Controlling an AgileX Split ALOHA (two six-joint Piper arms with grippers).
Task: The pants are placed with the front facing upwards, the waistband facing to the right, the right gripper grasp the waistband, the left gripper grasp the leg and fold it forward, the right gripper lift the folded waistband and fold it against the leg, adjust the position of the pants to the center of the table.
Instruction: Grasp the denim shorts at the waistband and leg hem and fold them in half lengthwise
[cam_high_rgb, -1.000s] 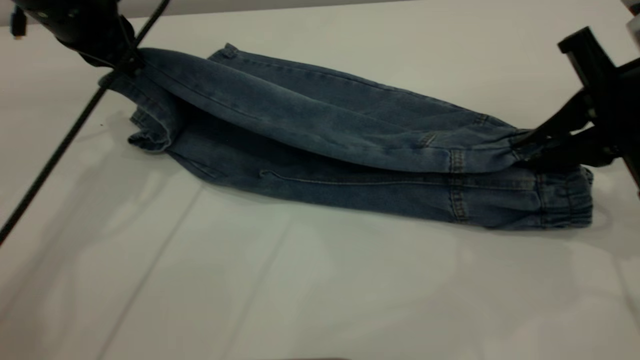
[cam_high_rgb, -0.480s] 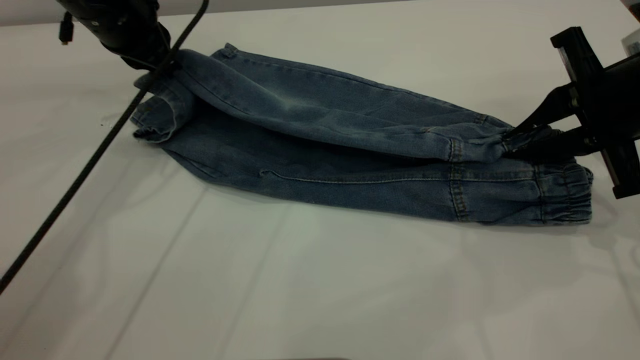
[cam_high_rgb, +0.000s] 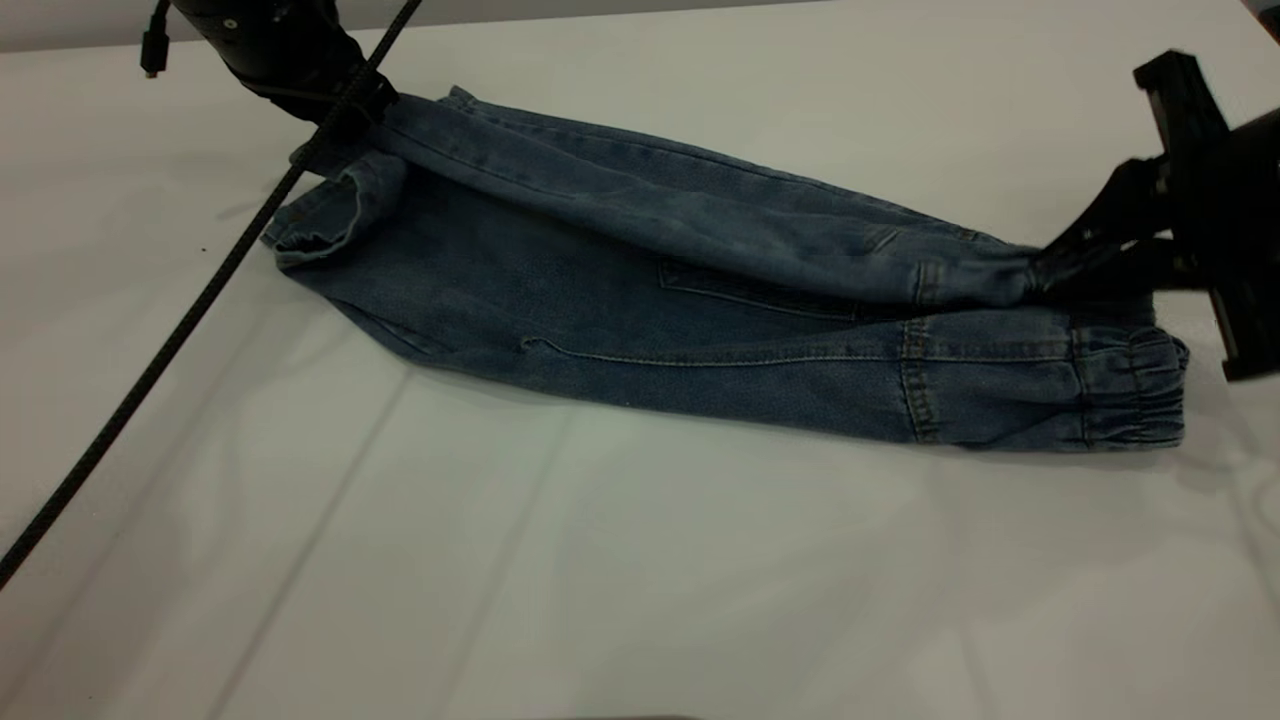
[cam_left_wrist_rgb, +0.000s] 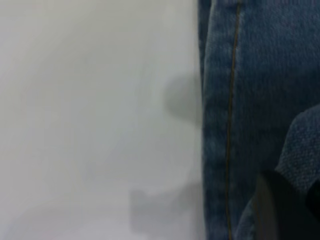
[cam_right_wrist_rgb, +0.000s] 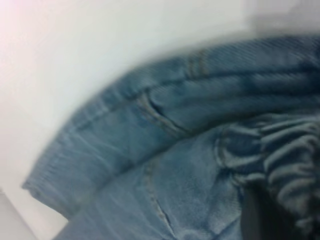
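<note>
Toward the back left of the table (cam_high_rgb: 640, 560), the left gripper (cam_high_rgb: 362, 108) is clamped on the hem of the upper leg (cam_high_rgb: 640, 205) of the pants (cam_high_rgb: 620, 320), and since the earlier frames it has carried that hem farther back and to the right. A thin black cable (cam_high_rgb: 170, 350) runs down from it across the white surface. Just below its jaws the same leg's cuff (cam_high_rgb: 310, 225) lies curled on the table, touching it. Between the two grippers the lifted leg now sits farther back than a second ago, so more of the lower layer is uncovered and a pocket seam (cam_high_rgb: 750, 295) shows there that was hidden before. At the right, the right gripper (cam_high_rgb: 1060, 272) is closed on the upper fold of the waistband (cam_high_rgb: 1130, 385); its jaws have shifted slightly up and back, while the gathered lower part of the band lies flat just beneath them, in the same spot as before
</note>
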